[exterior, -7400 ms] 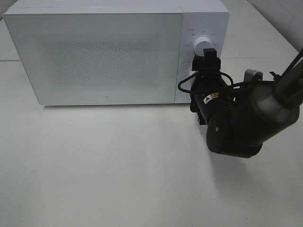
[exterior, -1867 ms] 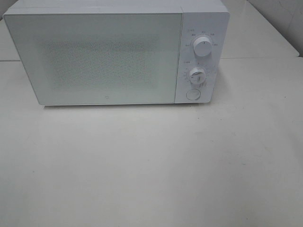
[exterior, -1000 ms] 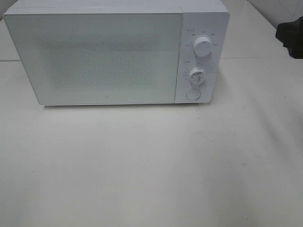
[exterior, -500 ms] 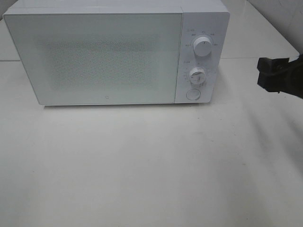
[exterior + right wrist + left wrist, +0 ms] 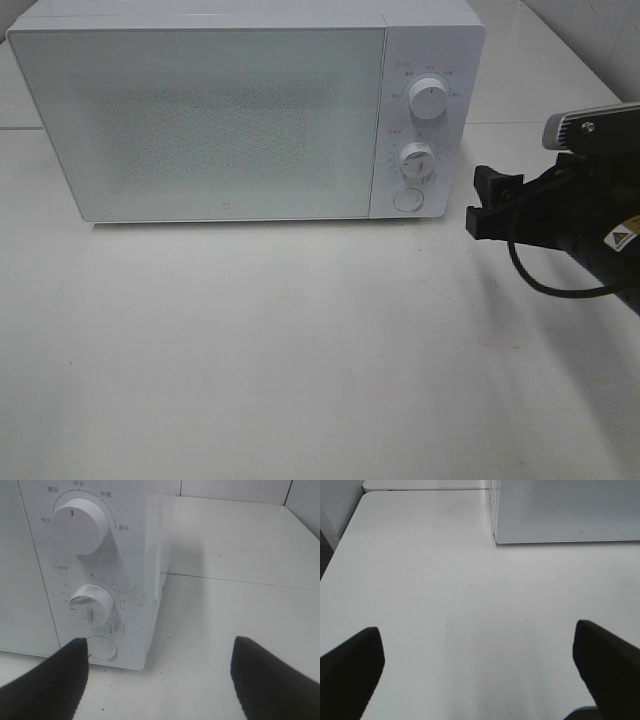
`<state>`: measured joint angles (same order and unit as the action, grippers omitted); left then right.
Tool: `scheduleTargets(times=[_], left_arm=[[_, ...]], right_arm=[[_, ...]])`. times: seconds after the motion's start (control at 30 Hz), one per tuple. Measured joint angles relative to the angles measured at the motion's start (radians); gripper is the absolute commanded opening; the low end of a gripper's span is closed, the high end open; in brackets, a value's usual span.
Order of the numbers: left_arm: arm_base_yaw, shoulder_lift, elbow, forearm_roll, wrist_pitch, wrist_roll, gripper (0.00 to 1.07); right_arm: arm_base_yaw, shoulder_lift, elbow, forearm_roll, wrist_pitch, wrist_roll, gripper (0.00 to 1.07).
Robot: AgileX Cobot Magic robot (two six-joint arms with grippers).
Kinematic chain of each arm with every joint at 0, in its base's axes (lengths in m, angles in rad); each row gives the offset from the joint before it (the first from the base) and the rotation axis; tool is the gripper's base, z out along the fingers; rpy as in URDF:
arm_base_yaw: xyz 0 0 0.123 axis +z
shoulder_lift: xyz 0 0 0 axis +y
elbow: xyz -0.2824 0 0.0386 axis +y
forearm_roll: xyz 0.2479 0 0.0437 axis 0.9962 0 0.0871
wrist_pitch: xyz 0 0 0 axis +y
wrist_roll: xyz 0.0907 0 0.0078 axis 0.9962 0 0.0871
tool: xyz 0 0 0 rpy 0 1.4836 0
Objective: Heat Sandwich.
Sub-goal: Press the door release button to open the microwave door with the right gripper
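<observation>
The sandwich is out of view. A white microwave (image 5: 230, 120) stands at the back of the table with its door shut. My right gripper (image 5: 480, 200) is open, just right of the microwave's control panel and apart from it. In the right wrist view the right gripper (image 5: 160, 675) has nothing between its fingers and faces the upper knob (image 5: 80, 526), the lower knob (image 5: 91, 603) and the round button (image 5: 102, 648). My left gripper (image 5: 480, 670) is open and empty over bare table, with the microwave's front corner (image 5: 495, 537) ahead of it.
The white table (image 5: 300, 350) spreads out in front of the microwave. A tiled wall (image 5: 600, 30) rises at the back right. In the left wrist view the table's edge (image 5: 340, 545) runs along one side.
My right arm has come in from the right edge and moved left towards the microwave's control panel. The microwave has not changed.
</observation>
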<state>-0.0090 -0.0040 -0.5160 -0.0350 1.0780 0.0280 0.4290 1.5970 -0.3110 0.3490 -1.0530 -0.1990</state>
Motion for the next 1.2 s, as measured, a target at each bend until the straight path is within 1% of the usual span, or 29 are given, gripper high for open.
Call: scheduleTargets(times=[0.03, 0.07, 0.13, 0.17, 0.2, 0.27, 0.3, 0.33, 0.43, 0.47, 0.5, 0.6, 0.73, 1.0, 1.13, 1.2], left_arm=[[0.0, 0.0, 0.0, 0.0, 0.0, 0.0, 0.98], [0.0, 0.0, 0.0, 0.0, 0.0, 0.0, 0.98], [0.0, 0.0, 0.0, 0.0, 0.0, 0.0, 0.98], [0.0, 0.0, 0.0, 0.0, 0.0, 0.0, 0.98], [0.0, 0.0, 0.0, 0.0, 0.0, 0.0, 0.98], [0.0, 0.0, 0.0, 0.0, 0.0, 0.0, 0.98], [0.0, 0.0, 0.0, 0.0, 0.0, 0.0, 0.98], [0.0, 0.0, 0.0, 0.0, 0.0, 0.0, 0.98], [0.0, 0.0, 0.0, 0.0, 0.0, 0.0, 0.98], [0.0, 0.0, 0.0, 0.0, 0.0, 0.0, 0.98], [0.0, 0.0, 0.0, 0.0, 0.0, 0.0, 0.98], [0.0, 0.0, 0.0, 0.0, 0.0, 0.0, 0.98], [0.0, 0.0, 0.0, 0.0, 0.0, 0.0, 0.98], [0.0, 0.0, 0.0, 0.0, 0.0, 0.0, 0.98], [0.0, 0.0, 0.0, 0.0, 0.0, 0.0, 0.98], [0.0, 0.0, 0.0, 0.0, 0.0, 0.0, 0.98]], right_arm=[[0.0, 0.0, 0.0, 0.0, 0.0, 0.0, 0.76], [0.029, 0.031, 0.0, 0.034, -0.034, 0.0, 0.76], [0.058, 0.059, -0.001, 0.065, -0.064, 0.0, 0.76], [0.091, 0.085, -0.001, 0.092, -0.093, 0.0, 0.76], [0.091, 0.085, -0.001, 0.092, -0.093, 0.0, 0.76], [0.121, 0.112, -0.002, 0.116, -0.118, 0.0, 0.76], [0.154, 0.134, -0.004, 0.136, -0.128, 0.0, 0.76], [0.154, 0.134, -0.004, 0.136, -0.128, 0.0, 0.76], [0.196, 0.158, -0.018, 0.164, -0.135, 0.001, 0.76], [0.227, 0.172, -0.03, 0.188, -0.137, 0.003, 0.76], [0.227, 0.172, -0.03, 0.188, -0.137, 0.003, 0.76], [0.282, 0.199, -0.046, 0.249, -0.137, 0.003, 0.76], [0.315, 0.211, -0.049, 0.285, -0.137, 0.003, 0.76], [0.317, 0.212, -0.049, 0.311, -0.137, 0.018, 0.76], [0.317, 0.212, -0.049, 0.313, -0.137, 0.101, 0.76], [0.317, 0.212, -0.049, 0.318, -0.137, 0.223, 0.76]])
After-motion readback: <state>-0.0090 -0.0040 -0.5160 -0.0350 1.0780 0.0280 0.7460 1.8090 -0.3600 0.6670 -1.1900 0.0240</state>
